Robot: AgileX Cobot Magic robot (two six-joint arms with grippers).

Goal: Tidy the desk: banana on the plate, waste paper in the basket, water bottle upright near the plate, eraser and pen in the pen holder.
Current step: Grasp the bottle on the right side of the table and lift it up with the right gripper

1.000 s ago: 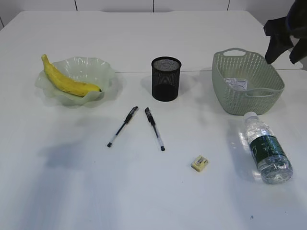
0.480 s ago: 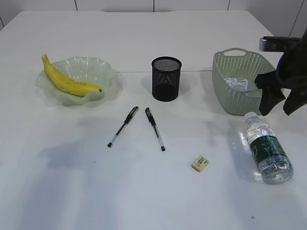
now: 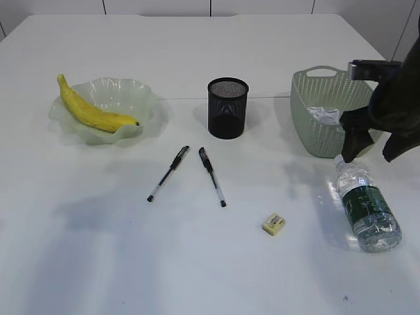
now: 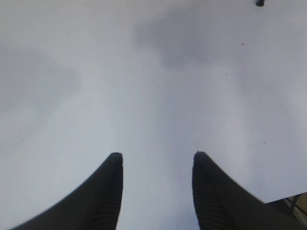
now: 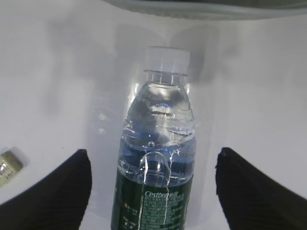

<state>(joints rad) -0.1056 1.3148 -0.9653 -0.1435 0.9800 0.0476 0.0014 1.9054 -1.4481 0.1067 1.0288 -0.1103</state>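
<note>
Hovering over the lying clear plastic water bottle (image 5: 158, 158), your right gripper (image 5: 152, 184) has just dropped, jaws widened either side; grasp next.

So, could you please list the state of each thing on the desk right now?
banana: lying on the plate
waste paper: in the basket
water bottle: lying on its side, cap on
pen holder: upright, no pens in it
two pens: lying on the desk
eraser: on the desk
right hand: open above the bottle
left hand: open, empty
</note>
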